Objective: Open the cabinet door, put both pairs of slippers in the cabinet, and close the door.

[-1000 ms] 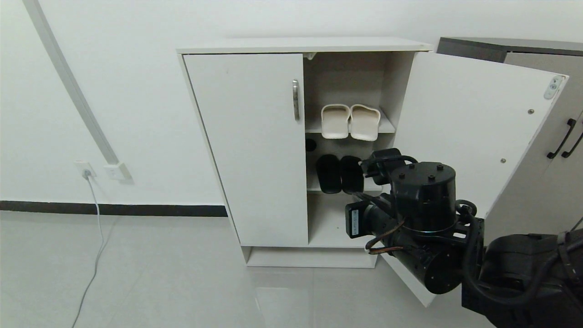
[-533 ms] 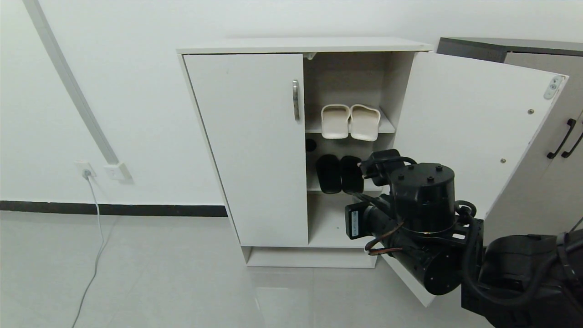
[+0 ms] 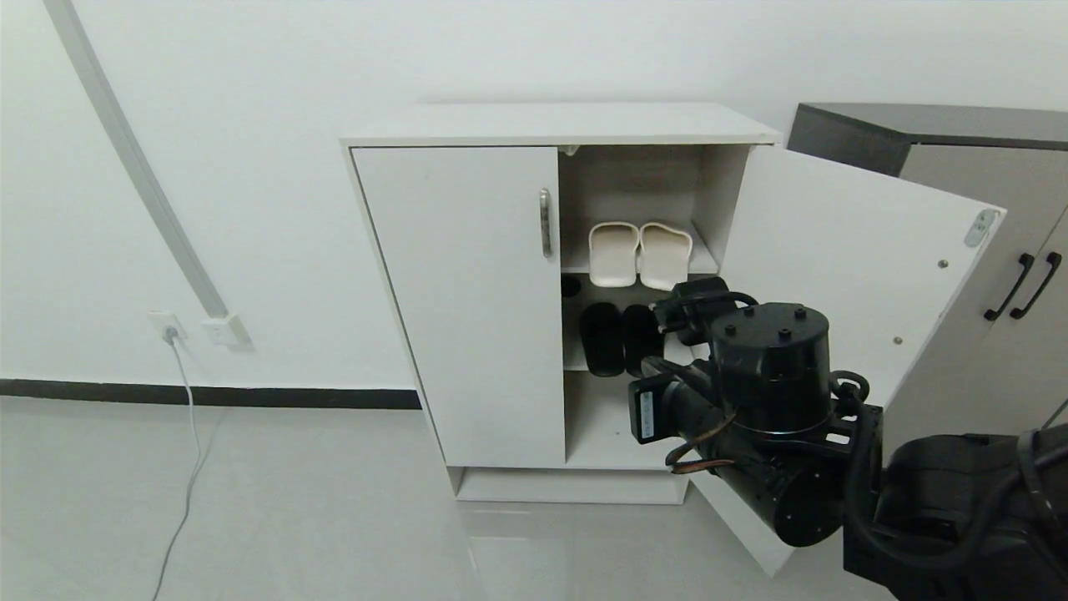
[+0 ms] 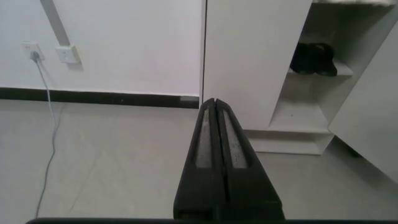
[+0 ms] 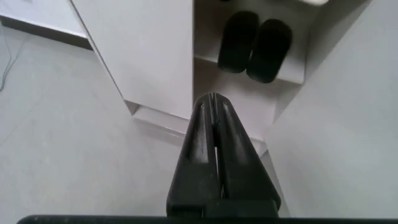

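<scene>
The white cabinet (image 3: 467, 292) stands against the wall with its left door shut and its right door (image 3: 843, 275) swung wide open. A white pair of slippers (image 3: 639, 253) sits on the upper shelf and a black pair of slippers (image 3: 620, 338) on the shelf below. My right arm (image 3: 768, 376) hangs in front of the open half. In the right wrist view my right gripper (image 5: 213, 102) is shut and empty, a short way out from the black slippers (image 5: 255, 40). My left gripper (image 4: 214, 106) is shut and empty above the floor, farther from the cabinet.
A grey cabinet (image 3: 1001, 250) with black handles stands right behind the open door. A wall socket with a hanging cable (image 3: 171, 334) is at the left. Bare tiled floor (image 3: 292, 517) spreads in front and to the left of the cabinet.
The whole head view has shifted: the cabinet now sits lower and slightly smaller, so the camera moved. The slippers, the door and my right arm look unchanged.
</scene>
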Robot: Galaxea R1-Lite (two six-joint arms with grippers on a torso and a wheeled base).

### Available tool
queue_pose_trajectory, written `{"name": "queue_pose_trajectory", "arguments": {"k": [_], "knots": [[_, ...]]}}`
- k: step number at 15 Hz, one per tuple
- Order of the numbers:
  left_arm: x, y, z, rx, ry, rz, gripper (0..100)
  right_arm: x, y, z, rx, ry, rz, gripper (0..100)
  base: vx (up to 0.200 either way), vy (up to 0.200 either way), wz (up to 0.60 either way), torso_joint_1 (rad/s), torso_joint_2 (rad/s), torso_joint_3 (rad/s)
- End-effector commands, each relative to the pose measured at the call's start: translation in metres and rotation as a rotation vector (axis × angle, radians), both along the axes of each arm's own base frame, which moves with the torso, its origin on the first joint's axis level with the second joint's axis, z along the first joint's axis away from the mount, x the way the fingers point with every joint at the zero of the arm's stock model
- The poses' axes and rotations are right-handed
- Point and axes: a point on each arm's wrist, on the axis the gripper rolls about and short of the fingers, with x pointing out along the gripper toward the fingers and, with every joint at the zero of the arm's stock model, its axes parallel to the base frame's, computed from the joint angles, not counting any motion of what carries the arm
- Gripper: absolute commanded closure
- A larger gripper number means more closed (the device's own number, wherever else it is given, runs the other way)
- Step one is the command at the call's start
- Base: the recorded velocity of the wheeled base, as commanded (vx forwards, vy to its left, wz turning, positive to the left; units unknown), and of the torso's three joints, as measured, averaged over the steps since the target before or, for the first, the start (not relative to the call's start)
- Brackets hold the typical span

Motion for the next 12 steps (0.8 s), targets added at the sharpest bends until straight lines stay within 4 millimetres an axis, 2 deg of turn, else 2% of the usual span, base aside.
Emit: {"name": "queue_pose_trajectory", "arguments": {"k": [1,12], "knots": [[0.0001,0.0,-0.0002,0.0,0.002,0.001,100,0.003,-0.0017,-0.0002,-0.002,0.0,-0.006,100,0.0,0.0,0.0,0.09,-0.48,-0.369],[0.0001,-0.0001,-0.0002,0.0,0.002,-0.002,100,0.0072,-0.0062,0.0001,0.0,0.0,-0.02,100,0.0,0.0,0.0,0.14,-0.47,-0.336]]}}
